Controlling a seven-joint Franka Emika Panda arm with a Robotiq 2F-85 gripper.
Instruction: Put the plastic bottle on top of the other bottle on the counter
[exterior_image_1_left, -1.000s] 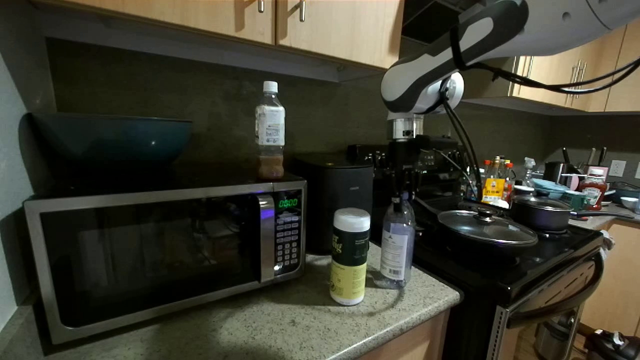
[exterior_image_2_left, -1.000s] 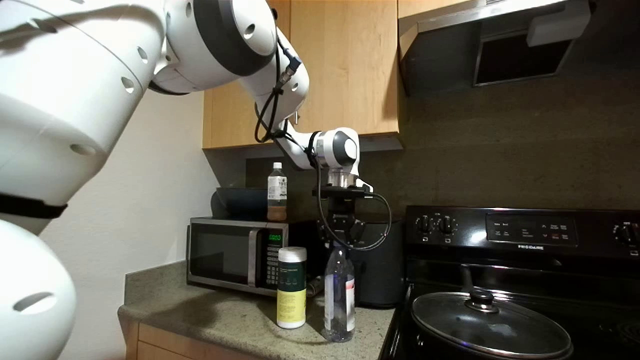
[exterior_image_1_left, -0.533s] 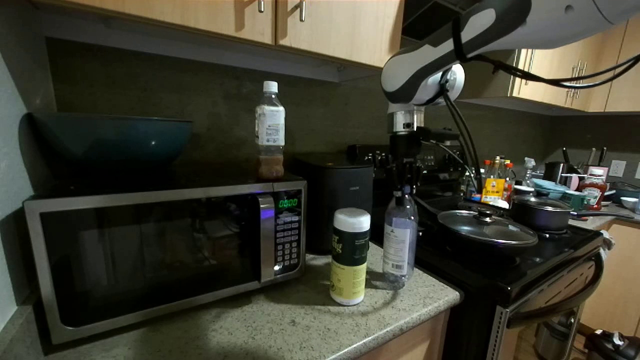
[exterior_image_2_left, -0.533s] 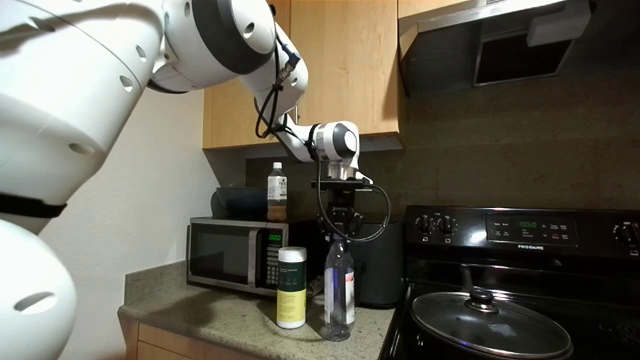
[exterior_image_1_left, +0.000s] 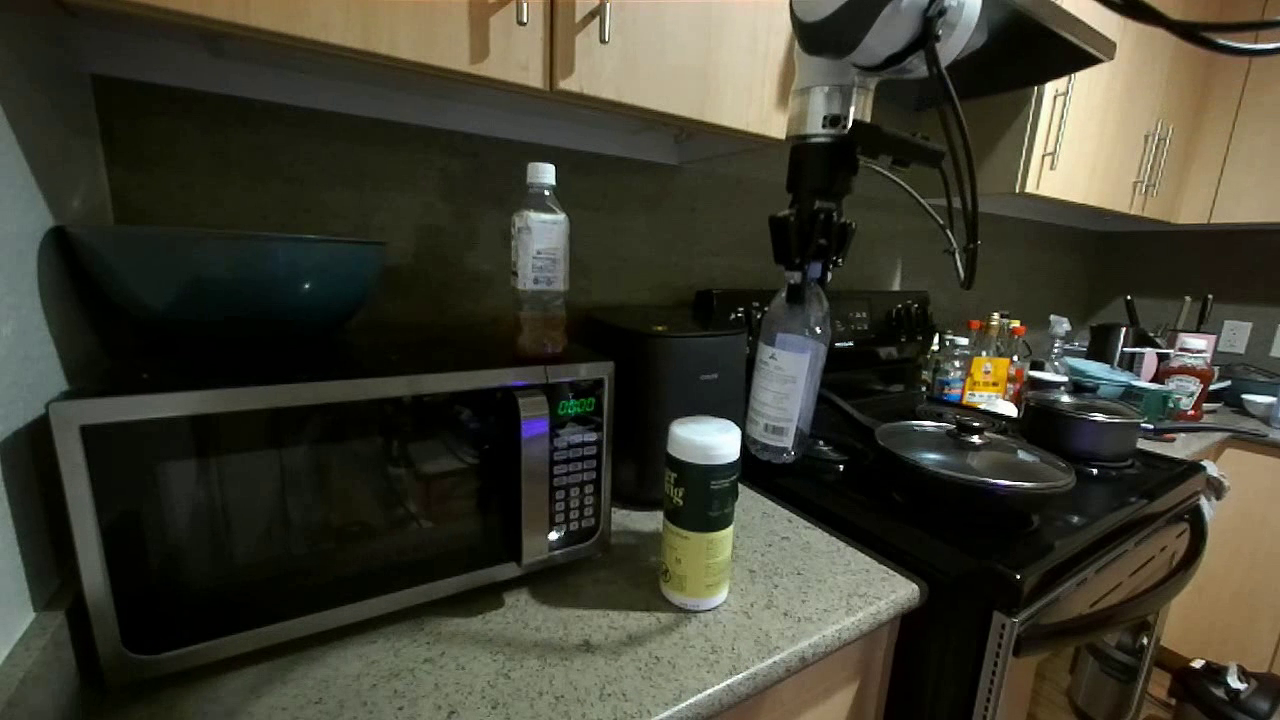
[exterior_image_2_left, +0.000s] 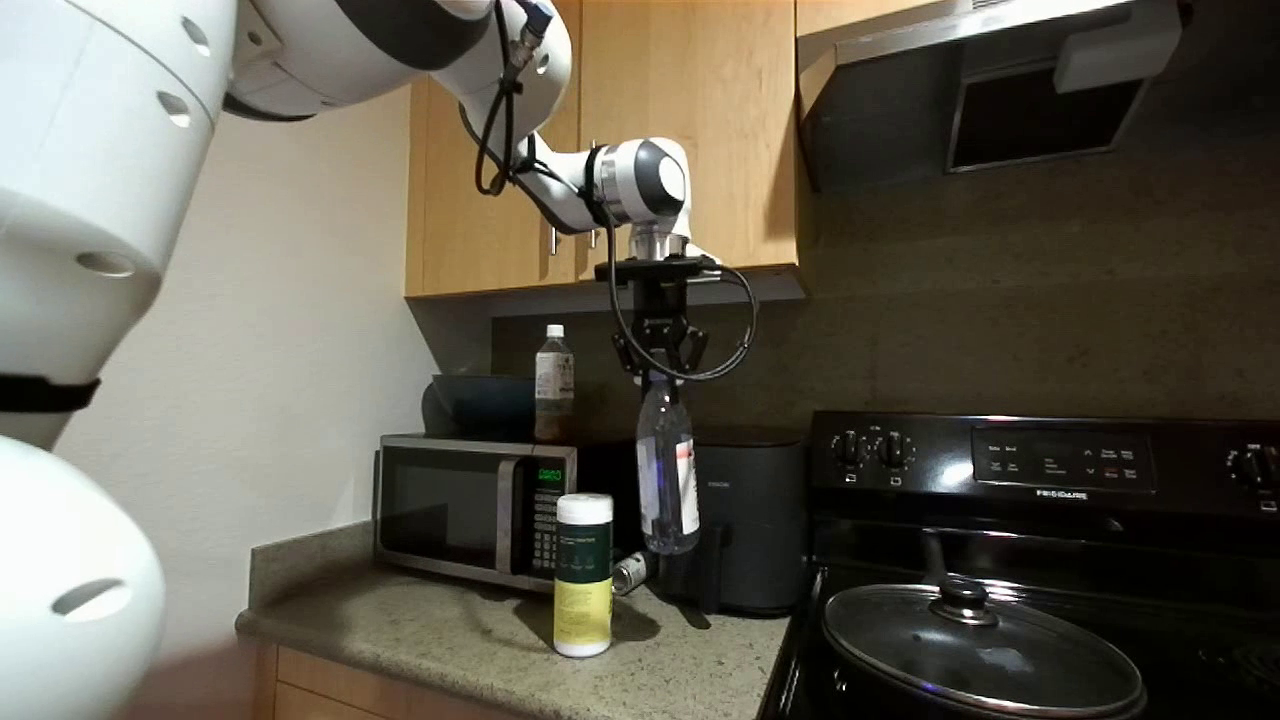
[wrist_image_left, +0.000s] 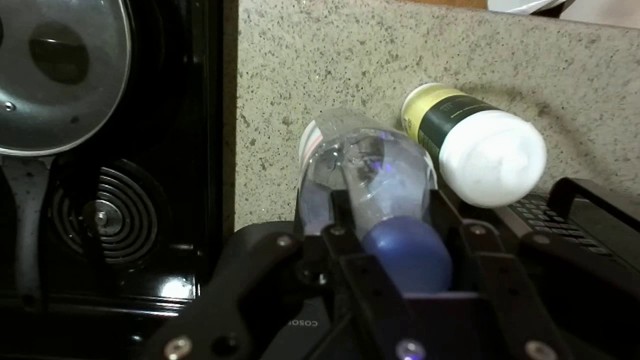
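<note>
The fingers (exterior_image_1_left: 796, 292) have raised the plastic bottle (exterior_image_1_left: 787, 385) above the counter (exterior_image_1_left: 800, 570).

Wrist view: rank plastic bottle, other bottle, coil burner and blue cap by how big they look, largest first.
1. Plastic bottle, though partly hidden
2. Other bottle
3. Coil burner
4. Blue cap
Nearness to the camera likely enlarges the first and last.
</note>
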